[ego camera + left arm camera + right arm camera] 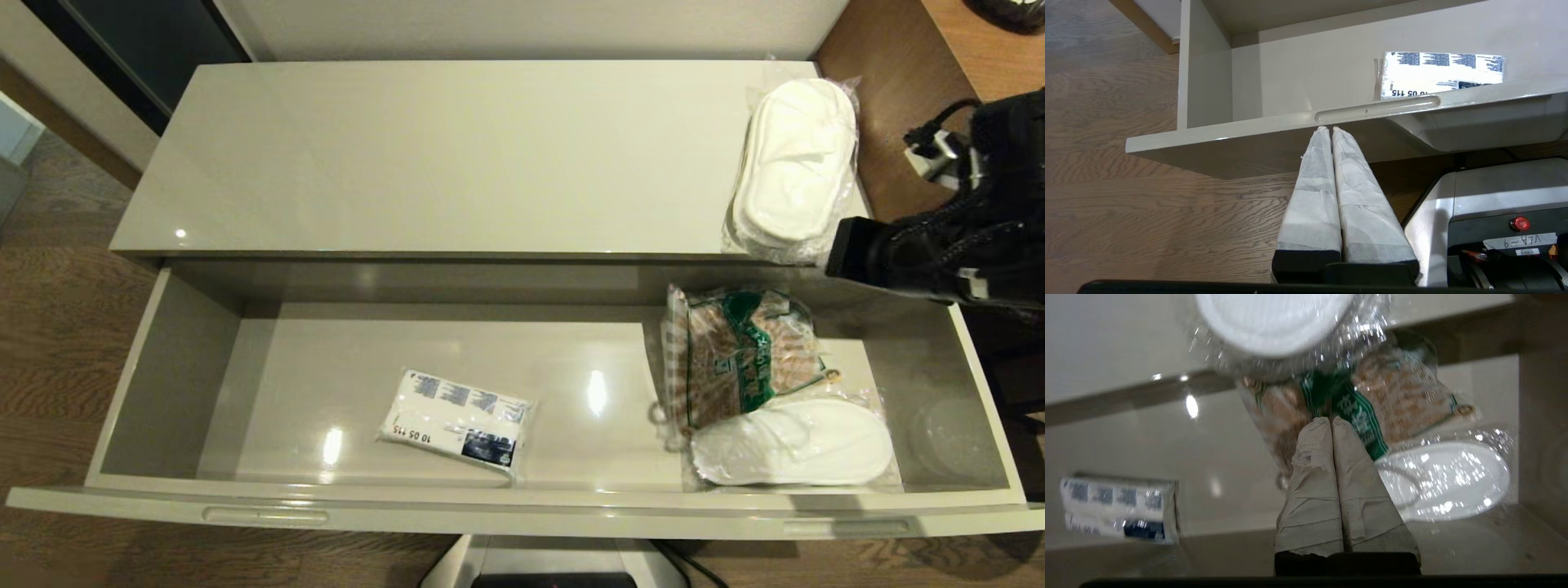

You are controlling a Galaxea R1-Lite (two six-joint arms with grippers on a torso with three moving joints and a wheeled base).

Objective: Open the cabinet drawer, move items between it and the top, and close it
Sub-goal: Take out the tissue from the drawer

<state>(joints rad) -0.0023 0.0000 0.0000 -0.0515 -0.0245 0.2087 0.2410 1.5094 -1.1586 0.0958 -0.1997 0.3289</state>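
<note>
Two wrapped slipper packs in play: one pack of slippers on top, lying at the right end of the cabinet top, the other pack of slippers in the drawer, at the front right of the drawer floor. The cabinet drawer is pulled fully out, so I judge the opening step done and we're in the transfer step

Drawer contents as I see them:
- tissue pack flat on the floor left of centre, well apart from everything else
- brown-and-green checked snack bag at the right, its lower edge under the drawer slippers
- something round and clear at the far right corner, too faint for me to name

Right gripper has its fingers pressed together, nothing between them. In the wrist view it hangs over the right part of the drawer with the snack bag and both slipper packs ahead of it; in the head view only the black arm body shows, beside the right end of the cabinet. Left gripper is also pressed together and empty, parked low just under the drawer's front rim by the left handle slot

My read on the next move: the right fingers have to spread before any pick, then come down on one item only. The drawer slippers sit partly on the snack bag, so a grab there risks dragging the bag; crinkly wrap may slip. The tissue pack is the cleaner target but further from that arm
</note>
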